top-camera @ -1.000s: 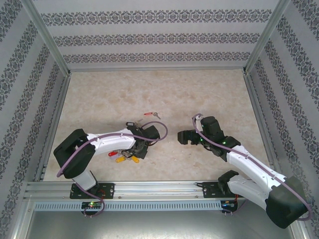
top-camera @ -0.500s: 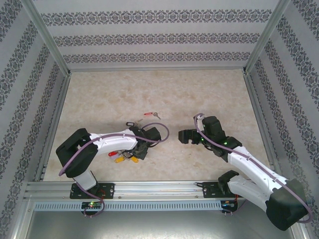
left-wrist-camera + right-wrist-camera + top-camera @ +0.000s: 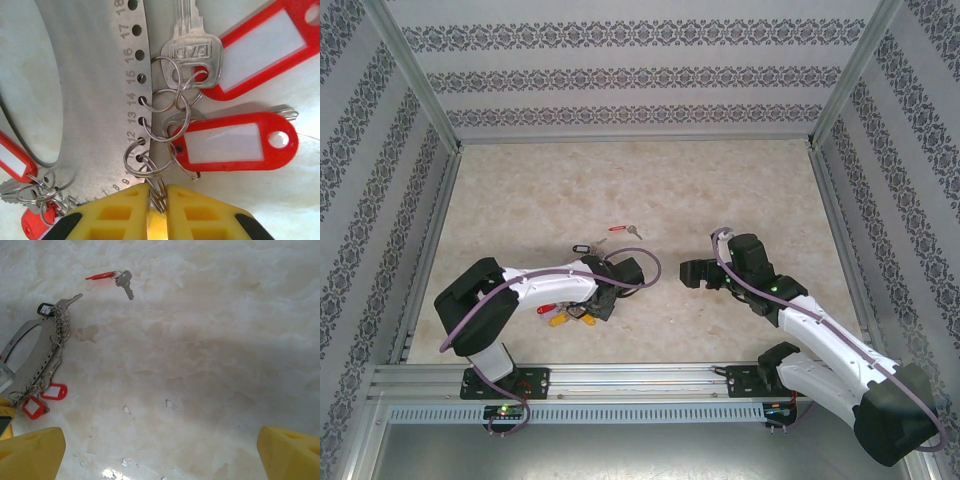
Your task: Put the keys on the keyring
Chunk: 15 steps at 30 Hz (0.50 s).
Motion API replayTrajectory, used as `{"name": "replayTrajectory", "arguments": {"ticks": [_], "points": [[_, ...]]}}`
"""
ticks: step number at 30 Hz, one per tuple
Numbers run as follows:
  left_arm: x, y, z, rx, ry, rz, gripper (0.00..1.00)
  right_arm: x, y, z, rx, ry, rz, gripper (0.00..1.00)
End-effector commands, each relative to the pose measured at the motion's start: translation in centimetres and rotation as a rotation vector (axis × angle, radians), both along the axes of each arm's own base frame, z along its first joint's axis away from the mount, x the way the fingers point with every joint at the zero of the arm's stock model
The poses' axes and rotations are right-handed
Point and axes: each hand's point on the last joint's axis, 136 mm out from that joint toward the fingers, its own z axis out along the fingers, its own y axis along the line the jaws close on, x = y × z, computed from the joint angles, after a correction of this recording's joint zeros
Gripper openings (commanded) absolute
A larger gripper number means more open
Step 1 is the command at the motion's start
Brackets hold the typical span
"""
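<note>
In the near-left part of the table, the left gripper (image 3: 158,200) has its yellow fingers (image 3: 115,212) pinched almost together on a small ring (image 3: 159,187). This is one of several wire loops threaded through the numbered holes of the keyring (image 3: 100,75). The left wrist view gives that detail: the keyring is a flat grey band. Two red tags (image 3: 235,142) with their keys (image 3: 192,50) hang from it just beyond the fingertips, and two more red tags are cut off at the left edge.

From above, the gripper covers most of the keyring. One red tag and, as far as so small a view allows, two yellow tags (image 3: 561,320) poke out on its near side. One dark tag (image 3: 581,248) lies on its far side.

The right wrist view shows the keyring lying on the table (image 3: 210,340), carrying two red tags and the dark one. The right gripper (image 3: 160,450) stands over bare table, well apart from the keyring, with its jaws spread wide and nothing between them.

Farthest out lies one loose key (image 3: 124,282) with a red tag, near the keyring's far end and not touching it.
</note>
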Motion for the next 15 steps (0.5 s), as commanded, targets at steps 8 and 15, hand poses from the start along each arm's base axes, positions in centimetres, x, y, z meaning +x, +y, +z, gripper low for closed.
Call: {"name": "replayTrajectory", "arguments": {"ticks": [8,15], "points": [[-0.16,0.86,-0.03,0.070,-0.012,-0.029,0.15,0.06,-0.63,0.35,0.009,-0.004,-0.026,0.98],[-0.58,0.58,-0.19,0.043,0.005,-0.027,0.04,0.09,-0.96,0.60,0.010,-0.013,-0.034,0.98]]}}
